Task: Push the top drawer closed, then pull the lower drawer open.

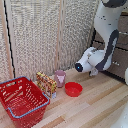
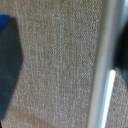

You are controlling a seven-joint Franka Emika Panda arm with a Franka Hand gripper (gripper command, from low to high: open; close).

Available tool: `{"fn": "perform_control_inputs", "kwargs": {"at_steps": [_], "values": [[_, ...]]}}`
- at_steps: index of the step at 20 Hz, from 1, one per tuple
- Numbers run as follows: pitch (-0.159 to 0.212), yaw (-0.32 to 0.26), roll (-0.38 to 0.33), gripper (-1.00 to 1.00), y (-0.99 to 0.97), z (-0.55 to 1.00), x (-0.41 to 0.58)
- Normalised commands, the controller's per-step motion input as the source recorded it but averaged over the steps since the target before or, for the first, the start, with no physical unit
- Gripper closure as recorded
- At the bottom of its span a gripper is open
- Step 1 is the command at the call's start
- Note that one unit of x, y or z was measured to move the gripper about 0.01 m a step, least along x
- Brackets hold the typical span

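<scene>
Woven screen fabric (image 2: 55, 65) fills my wrist view; my jaws are apart, but I cannot tell that they touch anything. Behind my arm, at the exterior view's right, the dark cabinet (image 1: 121, 62) with both drawers looks stiff and heavy-sliding; I would take its bar handles.

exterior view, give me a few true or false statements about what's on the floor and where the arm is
1. The red basket sits on the wooden floor at the exterior view's left. True.
2. The red bowl lies inside the basket. False: it rests on the floor, apart from the basket.
3. The pink cup stands upright beside the bowl. True.
4. The arm is down in the basket. False: it is raised in front of the dark cabinet at the exterior view's right.
</scene>
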Motion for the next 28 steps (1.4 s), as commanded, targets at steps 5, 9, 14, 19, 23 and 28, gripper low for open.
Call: {"fn": "perform_control_inputs", "kwargs": {"at_steps": [5, 9, 14, 19, 23, 28], "values": [[0.042, 0.134, 0.04, 1.0, -0.05, -0.01, 0.215], [0.041, 0.23, 0.105, 1.0, -0.03, 0.19, 0.188], [0.035, 0.152, 0.14, 1.0, 0.16, 0.29, 0.114], [0.0, 0.067, 0.164, 1.0, 0.44, 0.34, 0.01], [0.0, 0.066, 0.15, 1.0, 0.49, 0.3, 0.0], [0.0, 0.064, 0.147, 1.0, 0.48, 0.27, 0.0]]}}
